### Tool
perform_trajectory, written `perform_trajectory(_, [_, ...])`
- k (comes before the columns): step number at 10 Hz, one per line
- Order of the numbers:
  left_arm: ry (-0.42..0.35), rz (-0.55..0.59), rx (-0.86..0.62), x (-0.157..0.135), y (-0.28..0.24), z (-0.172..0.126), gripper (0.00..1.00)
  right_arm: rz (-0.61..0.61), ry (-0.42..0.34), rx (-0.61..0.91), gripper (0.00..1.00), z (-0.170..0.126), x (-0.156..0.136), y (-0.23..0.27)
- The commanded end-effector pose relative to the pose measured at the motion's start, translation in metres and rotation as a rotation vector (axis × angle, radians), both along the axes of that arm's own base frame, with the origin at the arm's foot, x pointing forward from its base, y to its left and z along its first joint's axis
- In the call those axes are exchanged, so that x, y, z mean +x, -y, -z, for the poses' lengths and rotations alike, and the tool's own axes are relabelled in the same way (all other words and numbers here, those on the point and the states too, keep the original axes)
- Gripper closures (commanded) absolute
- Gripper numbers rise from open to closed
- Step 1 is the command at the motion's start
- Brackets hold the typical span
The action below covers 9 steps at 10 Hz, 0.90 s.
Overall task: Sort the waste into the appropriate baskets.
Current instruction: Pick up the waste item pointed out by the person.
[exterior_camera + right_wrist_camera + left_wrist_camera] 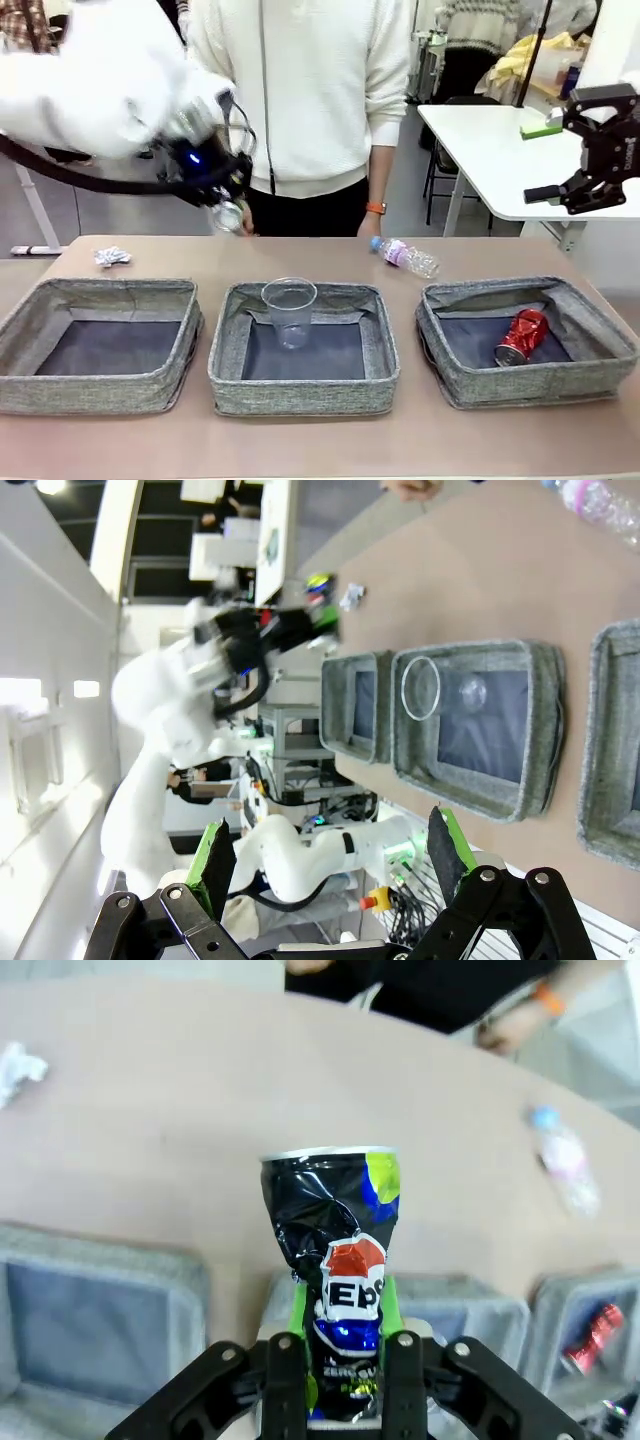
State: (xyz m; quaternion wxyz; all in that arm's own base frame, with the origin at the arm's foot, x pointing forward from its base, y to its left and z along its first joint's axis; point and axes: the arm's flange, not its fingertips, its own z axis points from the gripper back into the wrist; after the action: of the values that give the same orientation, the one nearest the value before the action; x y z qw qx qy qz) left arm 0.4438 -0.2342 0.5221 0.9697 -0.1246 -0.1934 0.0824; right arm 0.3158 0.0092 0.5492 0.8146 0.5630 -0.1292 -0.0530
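1. The left gripper [342,1295] is clamped on the lower part of the crushed dark blue-silver can [335,1215]. The can stands up between its green pads, silver rim farthest from the wrist.
2. Gripper and can hang in the air over the far part of the table [320,440], behind the gap between the left basket [100,392] and the middle basket [300,398].
3. The right gripper [548,160] is raised off to the right, jaws spread wide, nothing between them.
4. The clear plastic cup [290,310] stands in the middle basket, and the crushed red can [522,337] lies in the right basket [540,385].
5. The bottle [408,256] and the crumpled white paper [112,257] lie on the table behind the baskets.
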Motion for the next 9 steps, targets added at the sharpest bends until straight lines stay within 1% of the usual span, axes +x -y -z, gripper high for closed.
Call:
perform_trajectory(1, [0.17,0.004,0.037,-0.096,-0.043,-0.044,1.0,0.003,-0.013,0.014,0.0,-0.004,0.0,-0.001])
perform_trajectory(2, [0.18,0.101,0.032,-0.131,-0.059,-0.046,1.0,0.003,-0.013,0.014,0.0,-0.004,0.0,-0.001])
perform_trajectory(3, [0.071,0.01,0.013,-0.046,-0.011,-0.035,1.0,0.003,-0.013,0.014,0.0,-0.004,0.0,-0.001])
perform_trajectory(6, [0.071,0.01,0.013,-0.046,-0.011,-0.035,1.0,0.003,-0.013,0.014,0.0,-0.004,0.0,-0.001])
perform_trajectory(7, [0.091,0.006,0.03,-0.073,-0.024,-0.034,0.71,0.003,-0.013,0.014,0.0,-0.004,0.0,-0.001])
perform_trajectory(8, [0.129,0.028,-0.005,-0.076,0.01,-0.062,0.71,0.003,-0.013,0.014,0.0,-0.004,0.0,-0.001])
perform_trajectory(9, [0.112,0.087,0.023,-0.085,0.061,-0.113,0.71,0.003,-0.013,0.014,0.0,-0.004,0.0,-0.001])
